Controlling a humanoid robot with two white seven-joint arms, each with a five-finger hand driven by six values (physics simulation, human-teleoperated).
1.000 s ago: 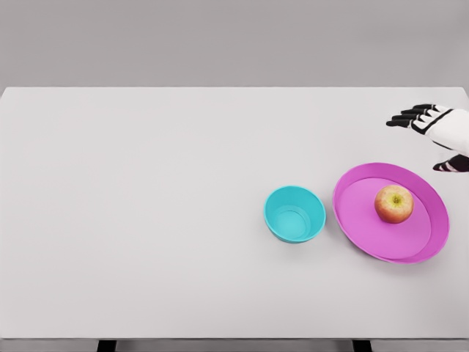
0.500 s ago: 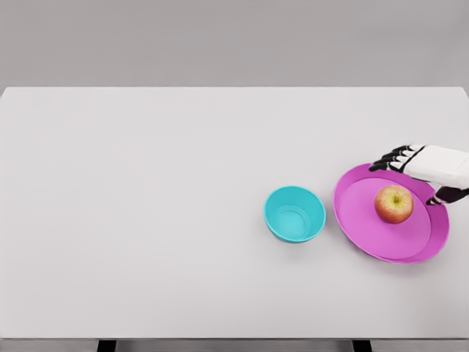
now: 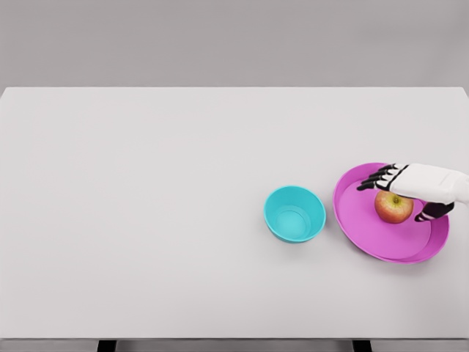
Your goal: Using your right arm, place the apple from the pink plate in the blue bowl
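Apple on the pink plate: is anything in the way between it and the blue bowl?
Nothing visible. The apple sits on the pink plate, with only the plate's rim and bare table between it and the blue bowl. The right hand hovers over the apple, fingers open.

No readable text, labels, brands, numbers or signs anywhere in the head view.
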